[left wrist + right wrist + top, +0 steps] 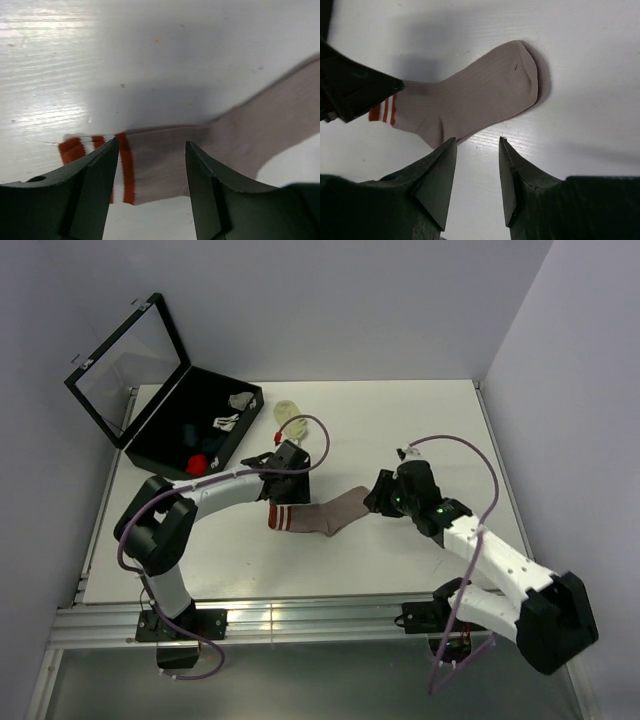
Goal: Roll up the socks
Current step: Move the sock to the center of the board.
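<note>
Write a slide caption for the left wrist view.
Open left end effector above the red-and-white striped cuff of a dusty-pink fabric sock on a white table.

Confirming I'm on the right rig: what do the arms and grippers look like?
Left arm and right arm: white links, black joints, a looping purple cable each. Left gripper and right gripper: dark wedge-shaped fingers tapering to points. Green lights glow on the right wrist.

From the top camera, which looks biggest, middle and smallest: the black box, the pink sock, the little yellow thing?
Biggest: black box.
Middle: pink sock.
Smallest: little yellow thing.
None look alike.
</note>
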You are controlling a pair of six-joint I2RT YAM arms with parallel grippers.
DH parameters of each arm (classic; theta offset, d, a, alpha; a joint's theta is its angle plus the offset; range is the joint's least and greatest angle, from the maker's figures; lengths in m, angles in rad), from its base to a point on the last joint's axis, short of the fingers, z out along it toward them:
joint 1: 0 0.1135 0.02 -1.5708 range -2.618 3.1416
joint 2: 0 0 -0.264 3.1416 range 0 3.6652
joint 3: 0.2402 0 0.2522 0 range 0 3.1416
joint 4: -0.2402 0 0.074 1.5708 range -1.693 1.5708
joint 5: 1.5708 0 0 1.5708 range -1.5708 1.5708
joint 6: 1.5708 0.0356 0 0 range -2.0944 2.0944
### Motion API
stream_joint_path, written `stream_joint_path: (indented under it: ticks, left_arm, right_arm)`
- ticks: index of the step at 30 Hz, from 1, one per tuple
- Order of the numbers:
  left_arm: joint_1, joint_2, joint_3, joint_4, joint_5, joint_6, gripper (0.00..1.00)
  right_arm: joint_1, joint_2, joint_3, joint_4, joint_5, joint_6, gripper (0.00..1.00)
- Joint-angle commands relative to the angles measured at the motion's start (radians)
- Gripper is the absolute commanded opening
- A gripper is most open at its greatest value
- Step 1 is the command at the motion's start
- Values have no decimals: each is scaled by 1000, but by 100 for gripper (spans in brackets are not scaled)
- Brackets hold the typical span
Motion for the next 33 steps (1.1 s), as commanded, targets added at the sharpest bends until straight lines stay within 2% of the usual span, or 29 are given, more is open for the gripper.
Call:
stream_joint_path:
  ticks: [1, 5, 12, 17, 23, 28, 32, 33]
  left_arm:
    - [32, -1, -13, 4, -10, 76, 61]
    - [80, -30, -70, 22, 48, 98, 60]
    - [86, -71, -170, 44, 122, 66, 60]
    - [85, -107, -251, 91, 217, 12, 60]
    - [81, -159, -271, 148, 326, -33, 62]
    - [85, -243, -188, 114, 257, -50, 71]
    - [129, -314, -138, 55, 194, -54, 76]
    - [170, -324, -133, 32, 186, -53, 78]
  right_arm:
    - [-2, 127, 66, 122, 28, 48, 45]
    - [2, 282, 112, 174, 40, 69, 41]
    - [-4, 556, 221, 164, 66, 98, 38]
    - [-25, 707, 382, 79, 103, 42, 37]
    - [-59, 841, 581, 22, 105, -118, 37]
    - [-50, 812, 702, 1, 31, -242, 38]
    - [17, 677, 652, 33, 37, -265, 43]
    - [42, 655, 637, 42, 43, -264, 44]
